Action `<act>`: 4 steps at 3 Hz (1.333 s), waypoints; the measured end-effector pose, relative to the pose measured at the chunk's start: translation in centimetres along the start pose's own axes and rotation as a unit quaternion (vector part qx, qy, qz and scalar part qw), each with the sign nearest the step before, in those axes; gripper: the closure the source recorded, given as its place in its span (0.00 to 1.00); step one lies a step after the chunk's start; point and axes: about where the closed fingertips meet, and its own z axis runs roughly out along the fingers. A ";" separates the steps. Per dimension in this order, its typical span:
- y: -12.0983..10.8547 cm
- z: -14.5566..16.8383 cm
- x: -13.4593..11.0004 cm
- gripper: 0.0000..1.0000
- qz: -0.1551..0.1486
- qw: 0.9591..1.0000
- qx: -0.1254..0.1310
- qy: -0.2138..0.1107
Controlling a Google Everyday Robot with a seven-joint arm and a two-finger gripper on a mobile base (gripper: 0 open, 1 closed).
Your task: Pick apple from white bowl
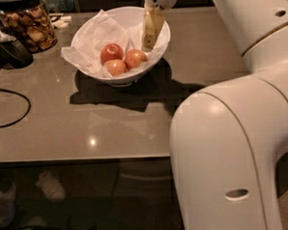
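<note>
The white bowl (88, 62) stands at the back of the table, lined with crumpled white paper. Three apples lie in it. The orange-red apple (135, 58) is on the right, a deeper red one (111, 52) is behind on the left, and a paler one (115, 67) is in front. My gripper (149, 42) hangs down from above over the bowl's right inner side. It is just above and to the right of the orange-red apple and holds nothing that I can see.
A glass jar of brown snacks (29, 26) stands at the back left, with a dark utensil (12, 46) beside it. A black cable (8, 107) loops at the left edge. My white arm (232, 131) fills the right foreground. The table's front edge (88, 159) is near.
</note>
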 end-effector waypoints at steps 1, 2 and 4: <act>-0.6 1.2 -0.4 0.22 0.002 1.000 -0.005 -0.001; -0.9 2.7 -1.0 0.24 0.001 1.000 -0.015 0.000; -0.9 4.7 -1.1 0.24 0.006 0.999 -0.032 0.006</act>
